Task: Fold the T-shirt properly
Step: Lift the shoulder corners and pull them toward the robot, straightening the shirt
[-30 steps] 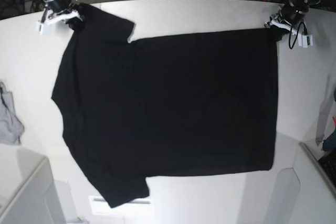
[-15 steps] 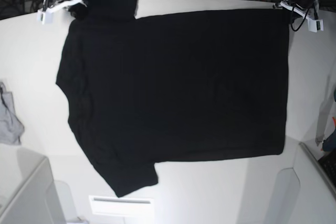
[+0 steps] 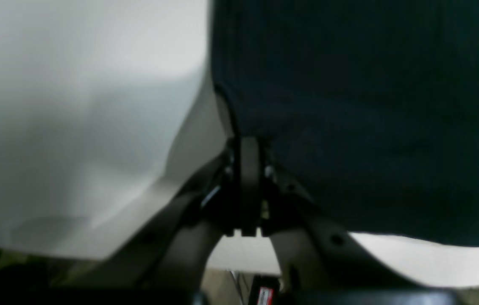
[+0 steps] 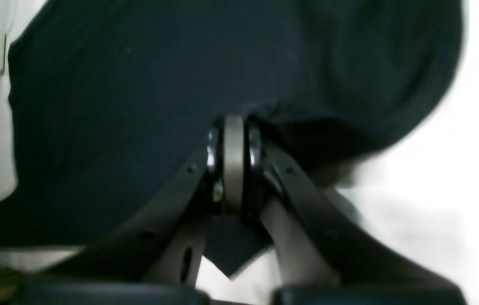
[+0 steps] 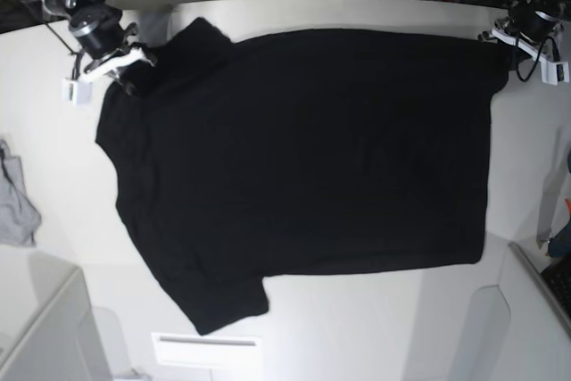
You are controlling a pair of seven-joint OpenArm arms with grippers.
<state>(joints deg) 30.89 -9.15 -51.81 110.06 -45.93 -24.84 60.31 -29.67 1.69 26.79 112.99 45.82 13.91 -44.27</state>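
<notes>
Across most of the base frame, spread over the pale counter [image 5: 357, 327], black T-shirt [image 5: 312, 149]. At upper left, right gripper [image 5: 134, 55], clenched on the T-shirt's edge; at upper right, left gripper [image 5: 513, 51], likewise pinching the shirt's edge. Smaller: gray cloth [image 5: 13, 198] at the left edge, apart from the shirt.

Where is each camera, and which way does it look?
Base view: high over the table, looking down on the black T-shirt; the left gripper shows at upper right, the right gripper at upper left.
Left wrist view: on the left arm, looking along its gripper at a pinched T-shirt edge; the gripper's dark jaws show.
Right wrist view: on the right arm, looking along its gripper at cloth bunched there; its jaws show.
Both wrist views share the T-shirt.
</notes>
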